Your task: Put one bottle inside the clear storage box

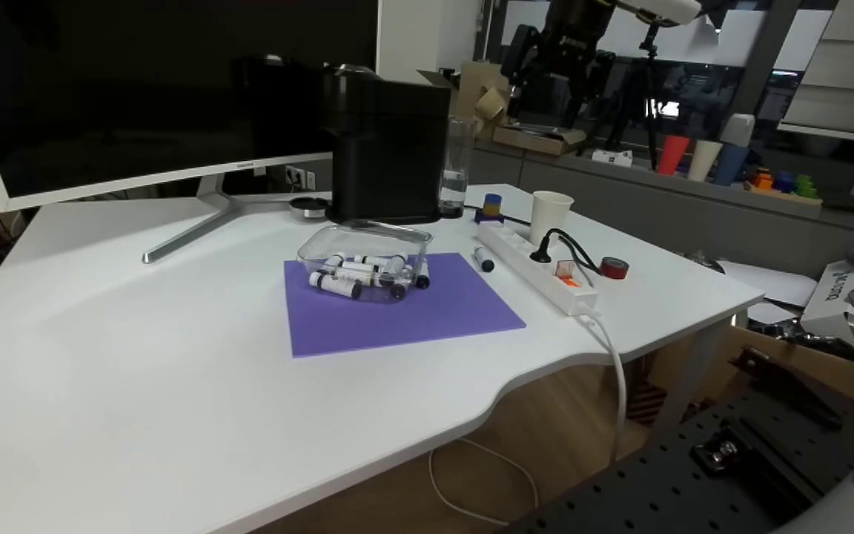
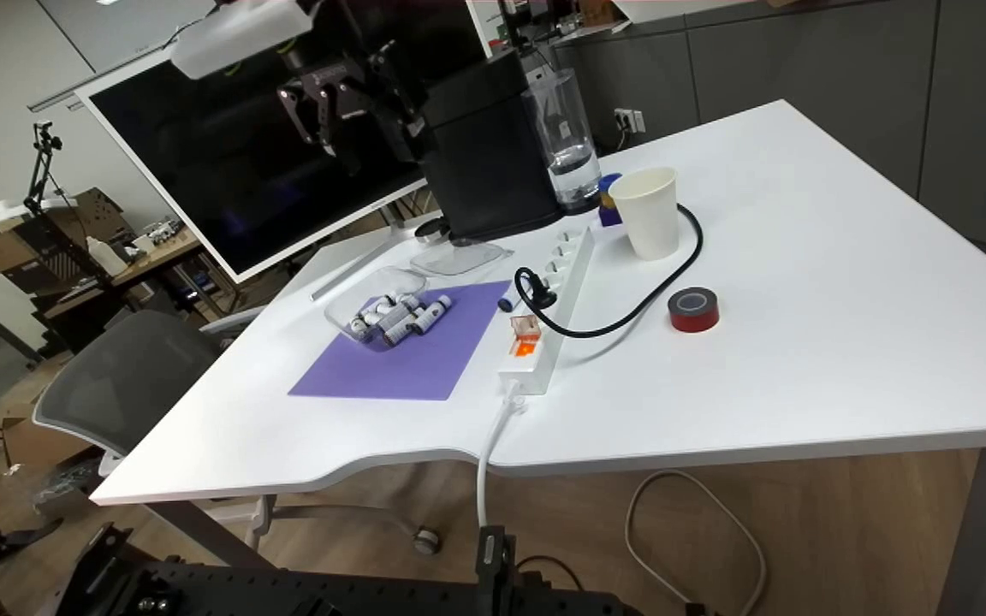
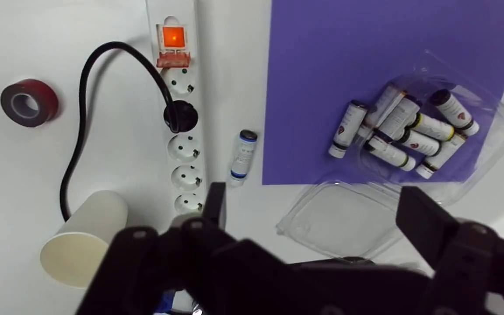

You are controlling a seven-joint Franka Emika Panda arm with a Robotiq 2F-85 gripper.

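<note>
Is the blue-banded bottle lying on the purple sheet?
No, in the wrist view the blue-banded bottle lies on the white table, between the power strip and the purple sheet.

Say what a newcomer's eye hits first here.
The purple mat on the white table leaps out, a clear box of small bottles partly on it. Next come the dark monitor at the back and the orange switch on the white power strip. The open tool hangs above.

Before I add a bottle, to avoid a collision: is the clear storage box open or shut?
Open: in the wrist view, the lid lies beside the clear storage box.
</note>
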